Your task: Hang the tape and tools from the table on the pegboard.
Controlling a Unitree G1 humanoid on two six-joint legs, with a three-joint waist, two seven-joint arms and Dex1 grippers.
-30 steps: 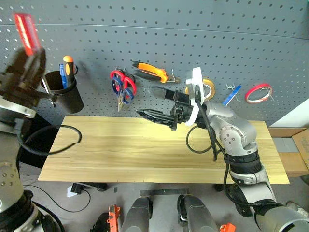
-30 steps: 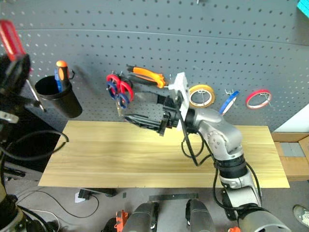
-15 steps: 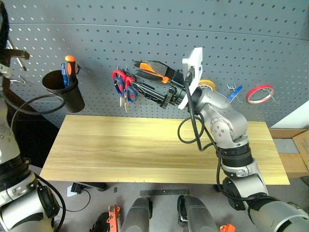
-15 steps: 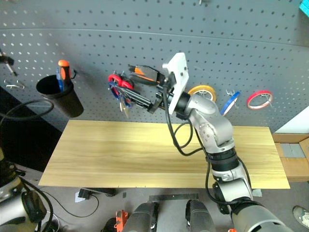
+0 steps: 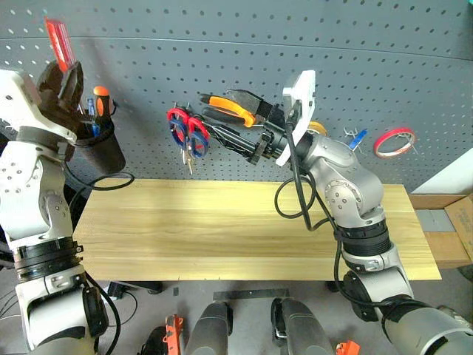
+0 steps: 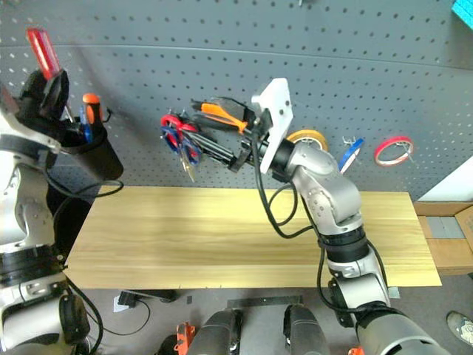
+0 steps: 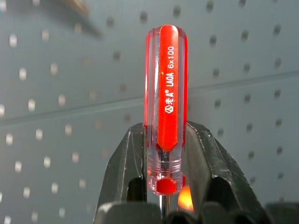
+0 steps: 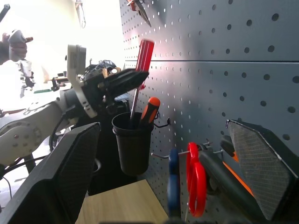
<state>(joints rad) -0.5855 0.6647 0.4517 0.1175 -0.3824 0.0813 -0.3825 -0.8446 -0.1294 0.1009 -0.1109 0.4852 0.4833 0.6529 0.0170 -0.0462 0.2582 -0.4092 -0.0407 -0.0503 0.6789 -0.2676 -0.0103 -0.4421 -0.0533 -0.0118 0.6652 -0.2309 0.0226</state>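
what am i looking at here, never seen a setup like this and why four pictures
It is a two-armed humanoid robot hanging tools on a grey pegboard behind a wooden table. Two pictures come from cameras in its head, looking down over its arms. The other two come from a camera on each wrist, looking along the black fingers. The left gripper is shut on a red screwdriver, its shaft reaching into a black cup on the board. The right gripper is open at the hanging pliers and scissors. Tape rolls hang further right.
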